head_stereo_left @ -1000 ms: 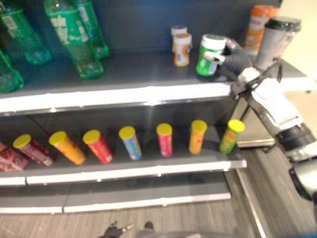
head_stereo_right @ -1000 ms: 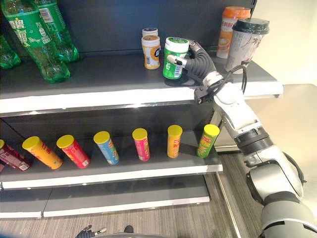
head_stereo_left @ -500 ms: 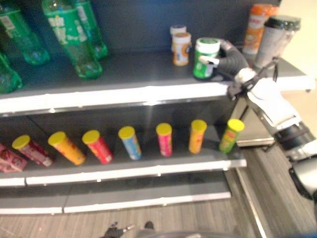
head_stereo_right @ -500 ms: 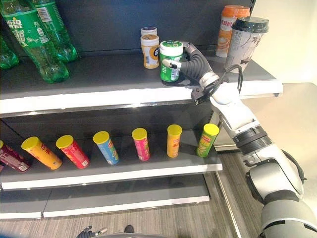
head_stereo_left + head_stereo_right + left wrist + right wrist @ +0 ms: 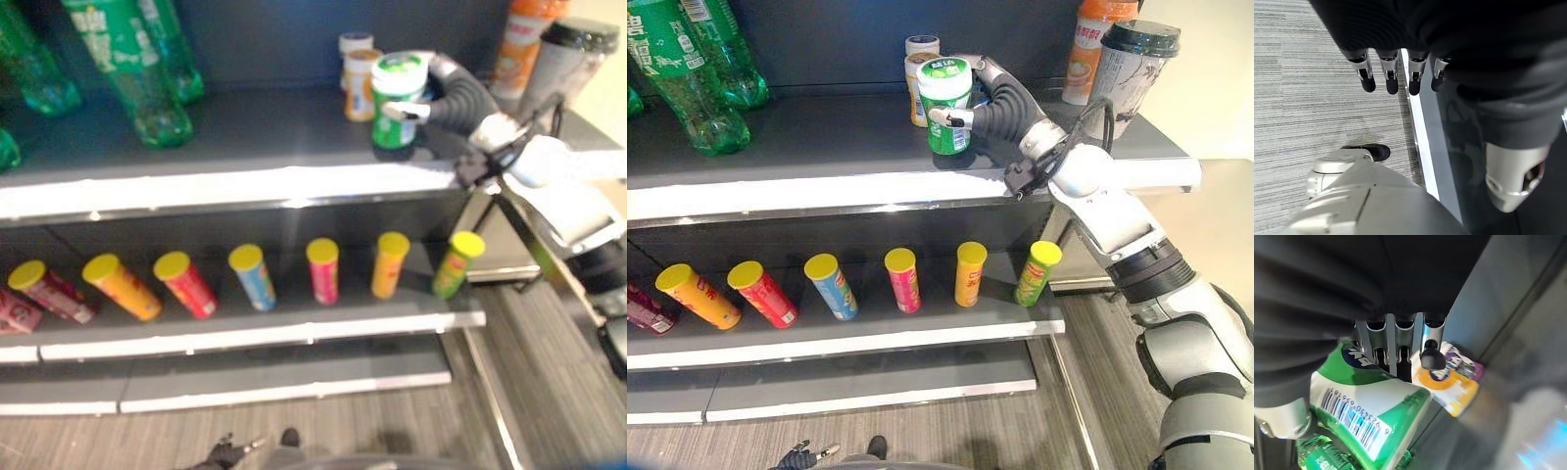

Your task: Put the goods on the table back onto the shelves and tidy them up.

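My right hand (image 5: 1004, 104) is shut on a green jar with a white lid (image 5: 945, 106), holding it upright just over the top shelf (image 5: 823, 181). In the right wrist view the jar (image 5: 1369, 406) lies against the palm with the fingers (image 5: 1400, 340) curled over it. Just behind it stand two small jars, one orange-and-white and one purple-and-white, seen in the right wrist view too (image 5: 1449, 382). My left hand (image 5: 1396, 73) hangs low over the floor with its fingers straight, holding nothing.
Green soda bottles (image 5: 686, 69) stand at the top shelf's left. An orange cup (image 5: 1095, 44) and a dark-lidded cup (image 5: 1132, 69) stand at its right end. Several yellow-lidded tubes (image 5: 903, 279) line the middle shelf.
My right hand has carried the green jar to the left along the top shelf, closer to the two small jars. The camera has shifted a little.
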Tool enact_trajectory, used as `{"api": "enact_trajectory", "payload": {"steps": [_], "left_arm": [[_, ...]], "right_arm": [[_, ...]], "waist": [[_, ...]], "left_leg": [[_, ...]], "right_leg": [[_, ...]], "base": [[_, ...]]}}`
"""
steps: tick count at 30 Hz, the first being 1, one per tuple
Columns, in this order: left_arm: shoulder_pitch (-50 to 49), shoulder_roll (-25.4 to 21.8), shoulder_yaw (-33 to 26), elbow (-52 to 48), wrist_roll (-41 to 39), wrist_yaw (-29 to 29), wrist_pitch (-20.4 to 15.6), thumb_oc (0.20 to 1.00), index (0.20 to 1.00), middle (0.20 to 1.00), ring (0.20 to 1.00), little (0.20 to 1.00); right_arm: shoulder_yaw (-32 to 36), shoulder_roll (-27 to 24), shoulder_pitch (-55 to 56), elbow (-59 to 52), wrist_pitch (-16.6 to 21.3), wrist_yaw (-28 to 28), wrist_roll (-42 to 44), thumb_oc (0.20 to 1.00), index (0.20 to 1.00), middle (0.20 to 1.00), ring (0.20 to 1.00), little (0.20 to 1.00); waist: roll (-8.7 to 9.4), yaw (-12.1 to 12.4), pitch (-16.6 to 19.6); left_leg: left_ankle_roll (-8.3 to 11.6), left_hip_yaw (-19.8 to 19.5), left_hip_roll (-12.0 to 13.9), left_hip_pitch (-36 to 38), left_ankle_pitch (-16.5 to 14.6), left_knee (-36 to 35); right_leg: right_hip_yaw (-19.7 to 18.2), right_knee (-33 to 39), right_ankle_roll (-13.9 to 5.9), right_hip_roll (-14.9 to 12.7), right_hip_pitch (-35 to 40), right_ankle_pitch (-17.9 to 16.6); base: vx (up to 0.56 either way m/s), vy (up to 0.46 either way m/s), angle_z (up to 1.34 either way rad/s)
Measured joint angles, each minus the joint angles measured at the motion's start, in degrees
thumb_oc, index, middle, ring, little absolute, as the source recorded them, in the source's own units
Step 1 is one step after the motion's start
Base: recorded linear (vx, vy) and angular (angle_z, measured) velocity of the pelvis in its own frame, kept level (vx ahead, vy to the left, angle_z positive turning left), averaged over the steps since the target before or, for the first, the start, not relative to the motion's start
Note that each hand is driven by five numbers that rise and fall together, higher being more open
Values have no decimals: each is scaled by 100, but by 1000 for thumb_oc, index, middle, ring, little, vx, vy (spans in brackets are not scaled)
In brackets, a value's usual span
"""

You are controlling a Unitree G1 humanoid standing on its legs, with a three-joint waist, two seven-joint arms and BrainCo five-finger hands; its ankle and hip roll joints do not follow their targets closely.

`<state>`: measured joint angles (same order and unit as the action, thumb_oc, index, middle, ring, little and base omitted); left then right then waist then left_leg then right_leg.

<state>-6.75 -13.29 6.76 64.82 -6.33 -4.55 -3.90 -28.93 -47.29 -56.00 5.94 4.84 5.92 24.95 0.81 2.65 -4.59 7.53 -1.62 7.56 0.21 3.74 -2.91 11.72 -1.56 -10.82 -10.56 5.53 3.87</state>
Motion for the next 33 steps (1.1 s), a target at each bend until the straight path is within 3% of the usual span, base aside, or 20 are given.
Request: {"api": "enact_trajectory", "payload": {"steps": [9,13,21,33], "left_arm": [[72,-59,65,-144,25,7,-69,1000,1000,1000,1000,1000],[83,-78,66,-170,26,21,-73,1000,1000,1000,1000,1000],[61,-94,220,-174,26,22,-67,1000,1000,1000,1000,1000],[69,-98,219,-177,26,18,-63,1000,1000,1000,1000,1000]], "right_arm": [[-16,-6,-79,35,4,12,198,200,200,200,200,200],[-215,513,-435,880,24,-24,213,200,200,200,200,200],[-193,923,-642,1095,-18,-181,162,200,200,200,200,200],[-197,990,-669,1157,-32,-200,-32,200,200,200,200,200]], "waist": [[63,-65,-87],[42,-71,-109],[57,-12,-117],[47,-45,-107]], "left_leg": [[0,51,8,6,0,-6],[0,68,11,33,0,-6],[0,58,9,36,0,-6],[-1,65,10,51,1,1]], "right_leg": [[-27,3,1,4,-13,-3],[-45,3,-1,7,2,-20],[-36,4,-1,7,15,-21],[-49,-2,2,6,21,-29]], "base": [[-1,-1,-1],[-10,2,-2],[0,0,0],[0,0,0]]}}
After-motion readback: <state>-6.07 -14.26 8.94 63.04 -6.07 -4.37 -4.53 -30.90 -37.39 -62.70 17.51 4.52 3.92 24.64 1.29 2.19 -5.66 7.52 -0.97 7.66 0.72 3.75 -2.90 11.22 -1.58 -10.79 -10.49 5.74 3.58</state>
